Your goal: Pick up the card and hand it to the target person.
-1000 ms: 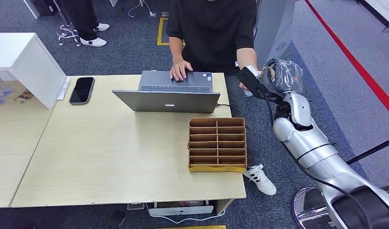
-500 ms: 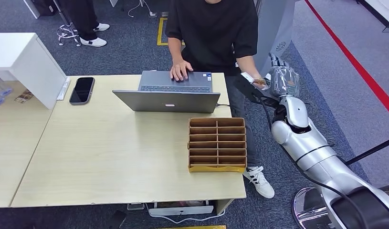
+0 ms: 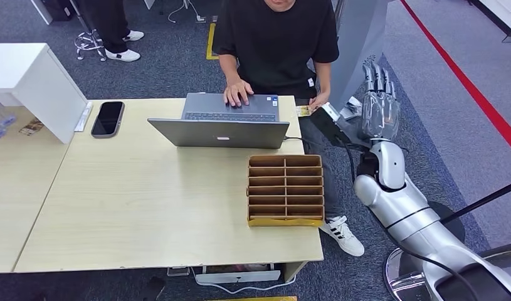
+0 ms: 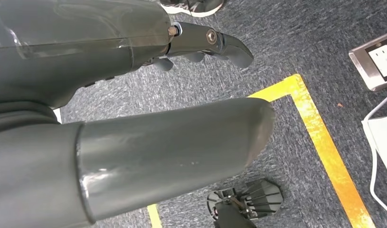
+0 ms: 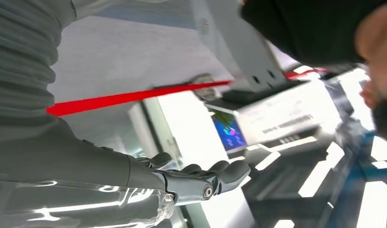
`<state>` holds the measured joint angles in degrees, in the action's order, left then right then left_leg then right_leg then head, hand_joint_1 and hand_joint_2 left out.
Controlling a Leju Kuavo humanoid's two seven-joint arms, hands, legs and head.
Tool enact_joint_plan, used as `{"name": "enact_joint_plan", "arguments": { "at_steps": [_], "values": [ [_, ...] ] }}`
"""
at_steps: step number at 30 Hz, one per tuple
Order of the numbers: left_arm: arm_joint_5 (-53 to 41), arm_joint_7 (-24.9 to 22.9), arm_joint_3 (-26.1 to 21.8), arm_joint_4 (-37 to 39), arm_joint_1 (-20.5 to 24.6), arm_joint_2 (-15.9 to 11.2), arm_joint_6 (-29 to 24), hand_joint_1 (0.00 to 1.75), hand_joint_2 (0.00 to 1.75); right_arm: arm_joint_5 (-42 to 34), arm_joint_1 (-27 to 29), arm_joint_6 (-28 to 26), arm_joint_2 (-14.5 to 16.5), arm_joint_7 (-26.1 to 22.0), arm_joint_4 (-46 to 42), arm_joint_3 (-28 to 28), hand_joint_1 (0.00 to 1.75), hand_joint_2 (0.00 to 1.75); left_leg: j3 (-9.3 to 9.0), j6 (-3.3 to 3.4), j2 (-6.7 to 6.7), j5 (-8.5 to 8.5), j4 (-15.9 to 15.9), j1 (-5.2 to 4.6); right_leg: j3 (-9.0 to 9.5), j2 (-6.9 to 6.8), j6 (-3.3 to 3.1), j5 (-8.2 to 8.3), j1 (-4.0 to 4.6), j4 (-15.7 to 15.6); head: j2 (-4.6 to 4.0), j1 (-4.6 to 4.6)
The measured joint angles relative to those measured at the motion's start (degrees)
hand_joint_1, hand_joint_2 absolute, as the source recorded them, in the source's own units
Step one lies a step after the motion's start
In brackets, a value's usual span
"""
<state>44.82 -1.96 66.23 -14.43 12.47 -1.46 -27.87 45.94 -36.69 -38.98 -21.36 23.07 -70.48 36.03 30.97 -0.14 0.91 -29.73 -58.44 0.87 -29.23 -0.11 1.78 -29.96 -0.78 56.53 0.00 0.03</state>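
Now that the card (image 3: 303, 111) has passed from the right hand (image 3: 379, 108), which stands raised with fingers spread and empty, to the person's hand (image 3: 317, 102) at the table (image 3: 146, 200) edge, the handover appears complete.

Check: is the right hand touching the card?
Apart. Head view: the person's hand holds the card at the table edge; the right hand is raised, fingers spread, floor between.
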Motion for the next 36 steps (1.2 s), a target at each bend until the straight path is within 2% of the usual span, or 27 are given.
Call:
{"name": "enact_joint_plan", "arguments": {
  "at_steps": [4,9,17,24,36],
  "values": [
    [0.75,0.63,0.0,0.0,-0.38,-0.01,-0.46,0.0,0.0,-0.02,5.92,-1.18,2.45,-8.38,-5.42,-4.01,0.0,1.75,0.0,0.0,0.01,0.0,0.02,0.02,0.0,-0.02,0.0,0.0,0.02,0.0,0.0,-0.01],
    [2.27,1.97,-0.04,0.0,-1.34,0.0,-1.32,0.0,0.0,-6.73,15.61,-1.19,8.06,-20.85,-12.4,-9.33,0.0,1.75,0.01,0.0,0.05,0.0,0.04,0.04,0.01,-0.06,-0.01,-0.02,0.04,0.0,0.0,-0.01],
    [3.76,3.01,-0.19,0.0,-2.62,-0.02,-2.13,0.0,0.0,-14.02,26.39,-1.17,15.98,-30.91,-17.04,-14.84,0.0,1.75,-0.01,-0.01,0.03,-0.01,0.05,0.03,0.0,-0.01,-0.01,-0.02,0.02,-0.01,0.0,0.01],
    [5.04,3.61,-0.21,0.0,-3.2,-0.04,-2.57,0.0,0.0,-18.29,32.11,-1.12,21.72,-33.48,-16.93,-16.52,0.0,1.75,0.0,-0.01,0.01,-0.01,0.06,0.03,-0.02,0.01,-0.01,-0.02,0.02,-0.01,0.0,-0.01],
    [5.45,3.71,-0.24,0.0,-3.31,-0.04,-2.86,0.0,0.0,-19.82,33.61,-1.04,25.95,-34.15,-14.89,-16.7,0.0,1.75,0.0,-0.01,0.01,-0.01,0.06,0.03,-0.01,0.02,-0.01,-0.02,0.02,-0.01,0.0,0.01]
  ]
}}
